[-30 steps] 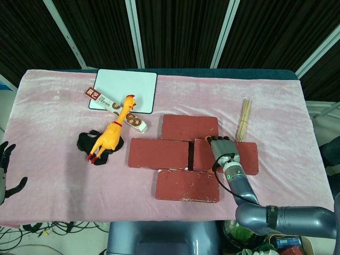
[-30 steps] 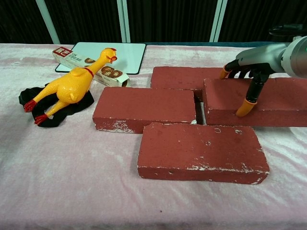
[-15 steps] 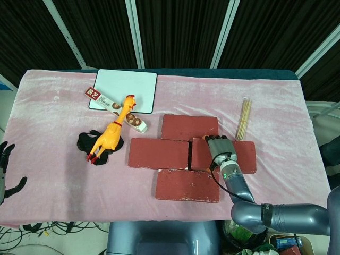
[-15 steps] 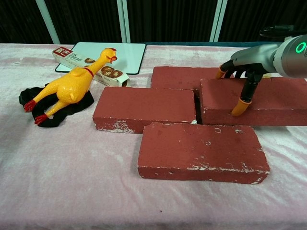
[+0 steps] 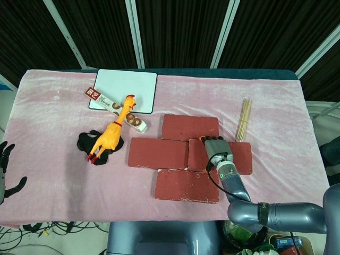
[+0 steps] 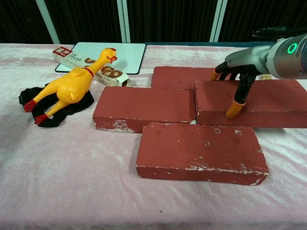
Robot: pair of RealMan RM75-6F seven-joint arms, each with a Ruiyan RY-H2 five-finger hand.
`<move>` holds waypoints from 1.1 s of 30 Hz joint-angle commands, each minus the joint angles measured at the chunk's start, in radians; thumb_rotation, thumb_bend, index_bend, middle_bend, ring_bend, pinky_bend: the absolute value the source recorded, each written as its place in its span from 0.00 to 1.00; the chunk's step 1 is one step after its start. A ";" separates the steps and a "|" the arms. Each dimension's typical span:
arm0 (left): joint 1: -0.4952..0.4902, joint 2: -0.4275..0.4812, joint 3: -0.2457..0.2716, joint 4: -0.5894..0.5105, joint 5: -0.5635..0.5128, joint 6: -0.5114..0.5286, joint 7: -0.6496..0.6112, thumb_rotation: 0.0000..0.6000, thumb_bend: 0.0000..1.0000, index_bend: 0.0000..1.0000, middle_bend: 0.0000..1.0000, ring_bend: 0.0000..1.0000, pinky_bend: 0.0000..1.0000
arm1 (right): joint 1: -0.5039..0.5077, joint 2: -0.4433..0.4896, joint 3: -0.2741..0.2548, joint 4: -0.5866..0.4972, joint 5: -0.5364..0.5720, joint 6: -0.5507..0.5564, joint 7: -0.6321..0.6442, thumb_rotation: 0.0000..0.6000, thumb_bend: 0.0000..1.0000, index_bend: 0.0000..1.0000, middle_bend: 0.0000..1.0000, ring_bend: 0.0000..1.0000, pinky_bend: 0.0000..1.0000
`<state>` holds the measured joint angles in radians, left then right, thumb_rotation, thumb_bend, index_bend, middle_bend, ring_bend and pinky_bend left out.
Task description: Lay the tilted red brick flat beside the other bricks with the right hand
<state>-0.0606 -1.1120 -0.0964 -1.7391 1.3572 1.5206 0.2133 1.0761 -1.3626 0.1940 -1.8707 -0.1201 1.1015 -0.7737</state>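
Note:
Several red bricks lie in a cluster on the pink cloth. The right-hand brick [image 5: 238,157] [image 6: 268,103] is tilted, its left end against the left brick [image 5: 158,153] [image 6: 144,106]. Behind them is a third brick [image 5: 189,126] [image 6: 175,76], in front a fourth [image 5: 187,185] [image 6: 201,153]. My right hand [image 5: 218,149] [image 6: 236,72] rests on the right-hand brick's left part. Its fingers are spread, with tips at the far edge and one orange tip [image 6: 231,109] pressing the near side; it grips the brick. My left hand [image 5: 5,170] hangs off the table's left edge, fingers apart and empty.
A yellow rubber chicken [image 5: 110,133] [image 6: 69,84] lies on a black cloth [image 5: 85,142] at the left. Behind it are a snack box [image 5: 114,109] [image 6: 88,64] and a white board [image 5: 125,89] [image 6: 110,52]. A bundle of wooden sticks [image 5: 243,118] lies right of the bricks.
The right-hand brick has slid left under my right hand, and the gap to the left brick has closed. The left hand has not moved.

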 commanded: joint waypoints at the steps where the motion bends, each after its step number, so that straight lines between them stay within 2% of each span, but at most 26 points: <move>1: 0.000 0.000 0.000 0.000 -0.001 0.000 0.000 1.00 0.25 0.09 0.03 0.00 0.00 | 0.001 -0.001 0.001 0.001 0.001 -0.002 0.003 1.00 0.01 0.28 0.28 0.22 0.10; 25: 0.000 0.000 -0.001 0.000 -0.004 0.000 -0.001 1.00 0.25 0.09 0.03 0.00 0.00 | 0.016 -0.011 -0.002 0.009 0.023 -0.010 0.000 1.00 0.00 0.08 0.07 0.08 0.10; 33: 0.000 0.001 -0.002 -0.001 -0.006 0.000 -0.001 1.00 0.25 0.09 0.03 0.00 0.00 | 0.020 -0.018 0.005 0.007 0.032 -0.003 0.007 1.00 0.00 0.03 0.02 0.06 0.10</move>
<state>-0.0602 -1.1112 -0.0980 -1.7399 1.3517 1.5206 0.2119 1.0955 -1.3807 0.1990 -1.8630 -0.0888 1.0990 -0.7666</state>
